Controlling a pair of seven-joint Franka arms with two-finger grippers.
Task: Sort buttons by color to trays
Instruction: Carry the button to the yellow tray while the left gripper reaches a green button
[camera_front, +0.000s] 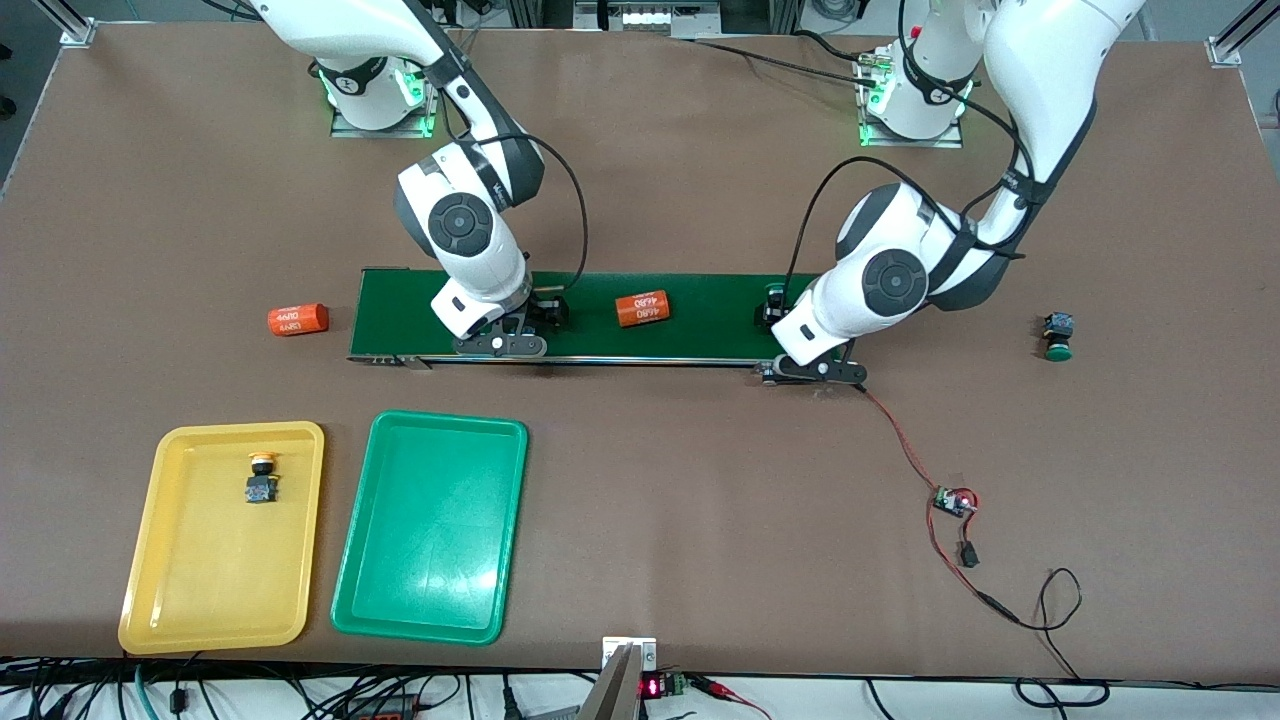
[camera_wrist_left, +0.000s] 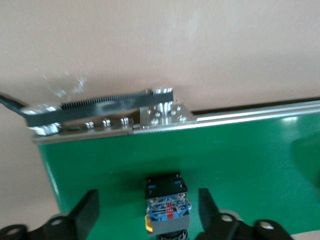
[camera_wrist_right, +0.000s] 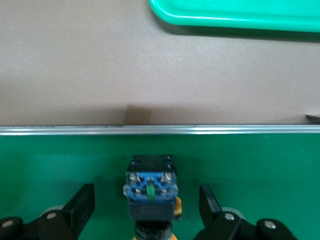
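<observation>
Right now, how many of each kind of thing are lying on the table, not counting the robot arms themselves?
Buttons: 4
Trays: 2
Orange cylinders: 2
Conveyor belt: 1
Circuit board: 1
Total: 10

My two arms wear glossy white shells with dark grey joint bands and round grey caps at the wrists. A black cable loops along each forearm. My bases glow green where they meet their metal plates. My left gripper and right gripper have black fingers with silver screws.
</observation>
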